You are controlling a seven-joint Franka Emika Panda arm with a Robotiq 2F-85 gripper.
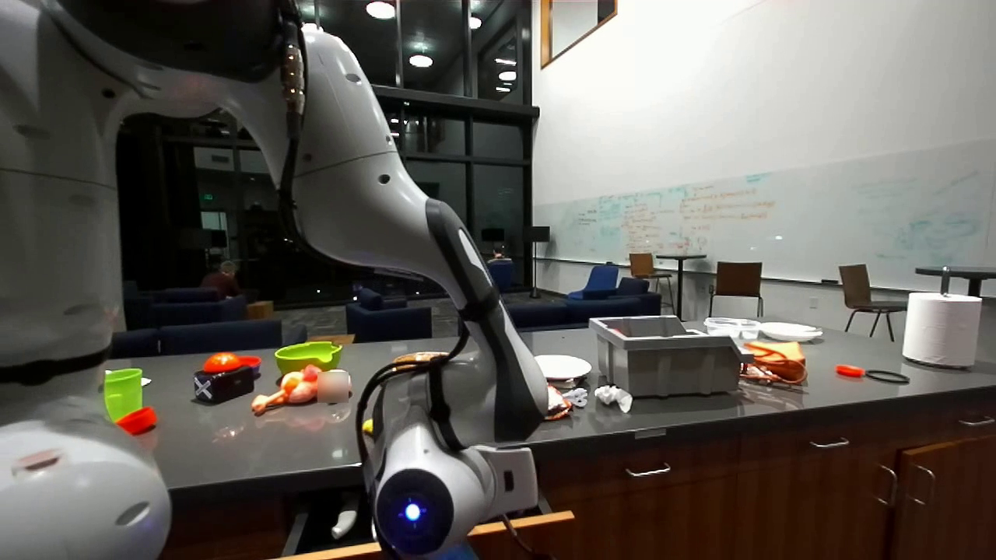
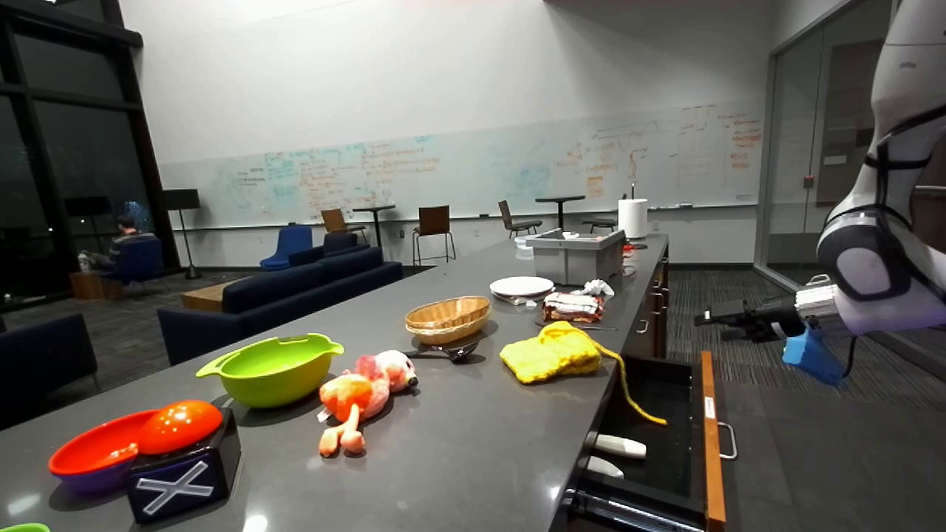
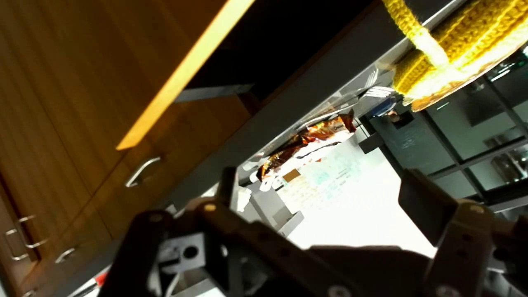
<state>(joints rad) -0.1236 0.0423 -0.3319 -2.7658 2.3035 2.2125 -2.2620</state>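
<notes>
Close to the drawer-side edge of the bench (image 2: 458,443) lies a yellow knitted piece (image 2: 550,356), its cord (image 3: 413,31) trailing over that edge across the open drawer (image 2: 672,458). Farther along sit a snack packet (image 2: 573,307) and, further in, a wicker basket (image 2: 447,319); two white objects (image 2: 622,446) at the drawer are hard to identify. In an exterior view the arm (image 1: 482,389) covers the tool (image 3: 321,185) and most of the knitted piece; in the wrist view the drawer's interior is black and the wall (image 3: 359,218) washed out. The drawer's front panel (image 2: 715,473) runs lengthwise along the bench's edge, its handle (image 2: 729,441) facing outward. Jaws wide, nothing between them, the tool hangs out past that edge, pointing benchward.
</notes>
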